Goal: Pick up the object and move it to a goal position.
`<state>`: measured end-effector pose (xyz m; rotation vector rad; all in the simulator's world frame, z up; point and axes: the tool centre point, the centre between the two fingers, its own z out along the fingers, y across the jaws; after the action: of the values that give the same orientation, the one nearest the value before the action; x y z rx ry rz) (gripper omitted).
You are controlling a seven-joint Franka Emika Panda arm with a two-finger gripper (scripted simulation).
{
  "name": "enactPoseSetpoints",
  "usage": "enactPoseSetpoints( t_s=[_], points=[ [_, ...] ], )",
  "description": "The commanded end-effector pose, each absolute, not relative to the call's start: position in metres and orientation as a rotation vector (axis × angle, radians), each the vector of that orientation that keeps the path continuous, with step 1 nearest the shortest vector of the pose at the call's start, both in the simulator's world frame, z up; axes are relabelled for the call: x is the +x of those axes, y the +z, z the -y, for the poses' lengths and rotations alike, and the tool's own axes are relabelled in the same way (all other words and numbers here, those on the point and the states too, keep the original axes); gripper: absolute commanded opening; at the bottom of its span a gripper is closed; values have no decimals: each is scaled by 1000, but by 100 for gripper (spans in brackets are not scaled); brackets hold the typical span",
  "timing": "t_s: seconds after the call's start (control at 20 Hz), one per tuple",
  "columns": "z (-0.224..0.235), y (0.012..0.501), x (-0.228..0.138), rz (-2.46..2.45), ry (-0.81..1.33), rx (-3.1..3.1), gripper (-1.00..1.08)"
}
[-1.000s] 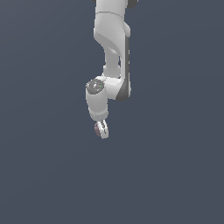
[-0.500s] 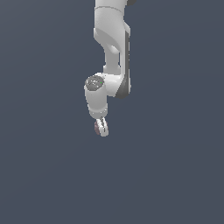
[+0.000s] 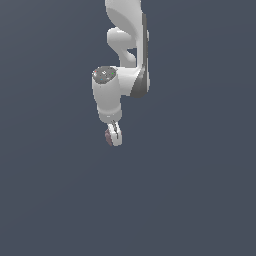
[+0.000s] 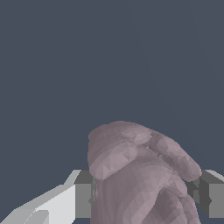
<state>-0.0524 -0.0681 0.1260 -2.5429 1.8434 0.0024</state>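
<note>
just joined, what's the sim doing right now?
A single Panda arm has the small mauve-brown lumpy object clamped in its end effector. The wrist view shows the object filling the gap, with a finger pad against each side. In the exterior view it is only a small patch beside the fingers, hanging over a plain dark backdrop with nothing visible under it. No goal marker shows in either view.

Open slate-grey space lies on every side of the claw (image 3: 114, 136) in the exterior view — to that view's left, right and below, nothing stands in the way. Only the white arm (image 3: 127, 60) itself rises above it. In the wrist view the gap between the fingers (image 4: 83, 194) is filled by the mauve-brown object (image 4: 135, 175) — beyond it, plain grey.
</note>
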Motion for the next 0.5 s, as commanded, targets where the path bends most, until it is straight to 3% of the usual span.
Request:
enactPoseSetpoints(
  t_s=[0.0,0.45],
  points=[
    [70,149,-57,-1844,2,-2542,-100],
    [77,248,-77,-1847,1,-2542,-100]
  ],
)
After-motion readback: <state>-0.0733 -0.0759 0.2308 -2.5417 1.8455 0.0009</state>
